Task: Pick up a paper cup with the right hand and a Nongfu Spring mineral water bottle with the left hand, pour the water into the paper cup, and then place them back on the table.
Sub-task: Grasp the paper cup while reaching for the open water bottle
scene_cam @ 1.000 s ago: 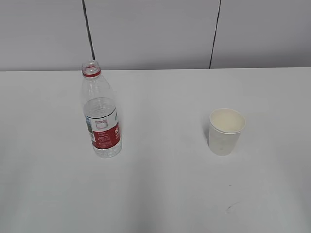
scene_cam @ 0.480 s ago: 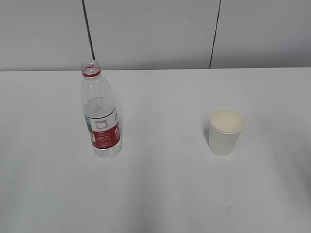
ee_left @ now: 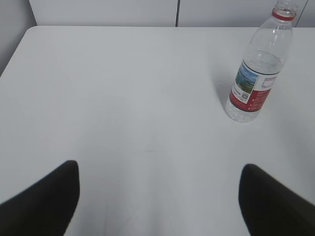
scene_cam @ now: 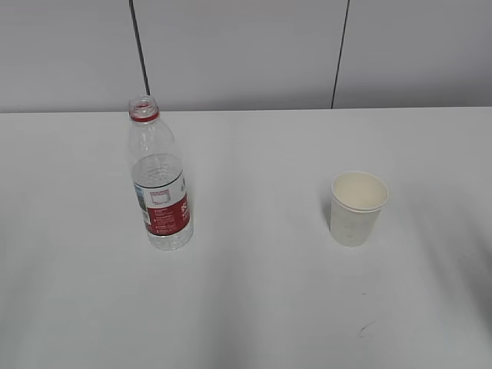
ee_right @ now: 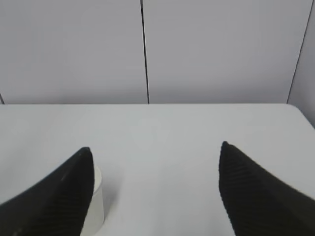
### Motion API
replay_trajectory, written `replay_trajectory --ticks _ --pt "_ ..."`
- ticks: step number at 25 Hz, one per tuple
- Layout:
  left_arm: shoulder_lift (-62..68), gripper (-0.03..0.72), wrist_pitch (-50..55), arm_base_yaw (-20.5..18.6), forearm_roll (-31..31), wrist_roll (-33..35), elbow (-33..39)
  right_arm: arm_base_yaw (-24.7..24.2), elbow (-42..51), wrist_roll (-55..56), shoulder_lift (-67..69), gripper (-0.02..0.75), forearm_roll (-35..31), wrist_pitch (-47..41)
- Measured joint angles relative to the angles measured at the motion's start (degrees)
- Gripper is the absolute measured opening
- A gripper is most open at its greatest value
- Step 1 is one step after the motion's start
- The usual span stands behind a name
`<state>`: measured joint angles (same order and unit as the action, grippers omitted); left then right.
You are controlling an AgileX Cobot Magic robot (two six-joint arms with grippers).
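The Nongfu Spring bottle [scene_cam: 159,177] stands upright and uncapped on the white table [scene_cam: 254,292] at the left, partly filled with water. It also shows in the left wrist view [ee_left: 257,69], far ahead and to the right of my open, empty left gripper [ee_left: 158,169]. The white paper cup [scene_cam: 357,207] stands upright at the right. In the right wrist view a sliver of the cup [ee_right: 97,201] shows behind the left finger of my open, empty right gripper [ee_right: 155,147]. Neither arm shows in the exterior view.
A grey panelled wall [scene_cam: 246,54] with dark vertical seams stands behind the table's far edge. A small dark mark [scene_cam: 366,329] lies on the table near the front right. The table's left edge [ee_left: 15,51] shows in the left wrist view.
The cup has not moved. The bottle has not moved.
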<state>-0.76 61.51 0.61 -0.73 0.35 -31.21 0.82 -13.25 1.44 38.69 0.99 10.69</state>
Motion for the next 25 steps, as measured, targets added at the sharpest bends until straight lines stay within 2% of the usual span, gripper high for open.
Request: replay_trajectory --ticks 5,10,18,21,25 --pt "0.00 0.590 -1.78 0.00 1.24 0.00 -0.69 0.00 4.96 0.22 5.36 0.581 0.00 10.54" --pt "3.12 0.590 -19.39 0.00 1.24 0.00 -1.21 0.00 5.37 0.50 9.90 0.581 0.00 18.48" --pt "21.13 0.590 -39.04 0.00 -2.15 0.21 -1.21 0.00 5.37 4.17 19.94 0.581 1.66 27.57" --pt "27.74 0.590 -45.08 1.05 -3.14 1.90 -1.15 0.00 5.37 7.12 24.51 0.581 6.50 32.19" --pt "35.49 0.590 -51.90 5.25 -3.26 7.01 -1.09 0.00 5.37 10.35 31.27 0.581 15.92 37.03"
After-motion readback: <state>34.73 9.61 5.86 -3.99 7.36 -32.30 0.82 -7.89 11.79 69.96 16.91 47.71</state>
